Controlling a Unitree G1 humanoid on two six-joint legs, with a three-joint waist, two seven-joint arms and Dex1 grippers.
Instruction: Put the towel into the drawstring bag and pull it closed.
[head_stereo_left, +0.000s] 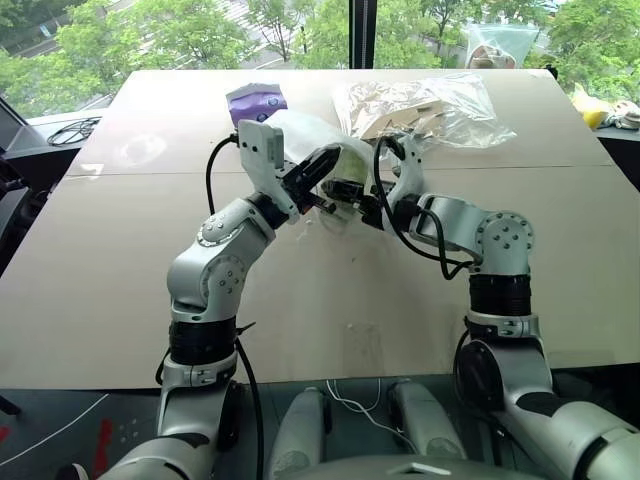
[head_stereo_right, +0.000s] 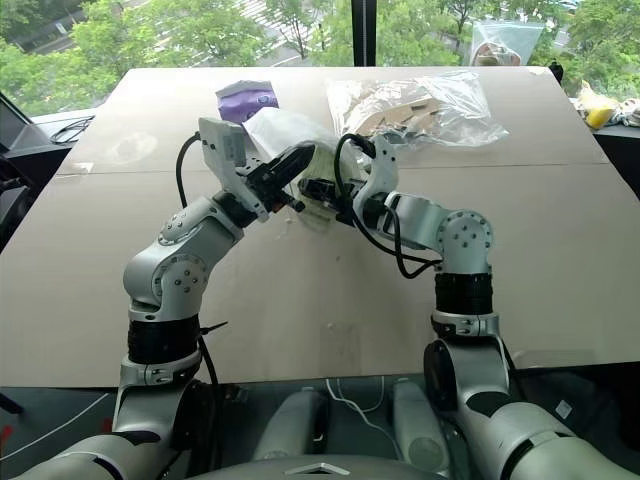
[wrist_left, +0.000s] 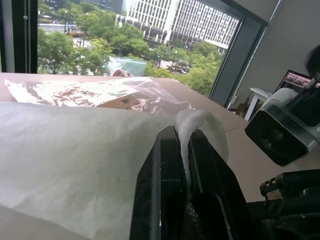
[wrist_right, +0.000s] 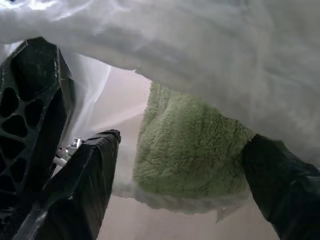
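Observation:
My left gripper (head_stereo_left: 325, 160) is shut on a pinch of the drawstring bag's (head_stereo_left: 296, 134) white fabric edge and holds it lifted above the table; the pinched fold sticks up between its fingers (wrist_left: 165, 165). In the right wrist view the light-green fluffy towel (wrist_right: 190, 150) lies inside the bag's mouth, under the translucent fabric (wrist_right: 200, 55). My right gripper (wrist_right: 184, 142) reaches into that mouth from the right. Its two black fingers (wrist_right: 97, 175) stand apart on either side of the towel, open, with a gap beside one finger.
A purple tissue pack (head_stereo_left: 257, 103) lies behind the bag on the tan table (head_stereo_left: 300, 300). A clear crinkly plastic bag with cardboard pieces (head_stereo_left: 430, 105) sits at the back right. Another clear bag (head_stereo_left: 500, 45) and a yellow thing (head_stereo_left: 590, 106) lie beyond the far right edge.

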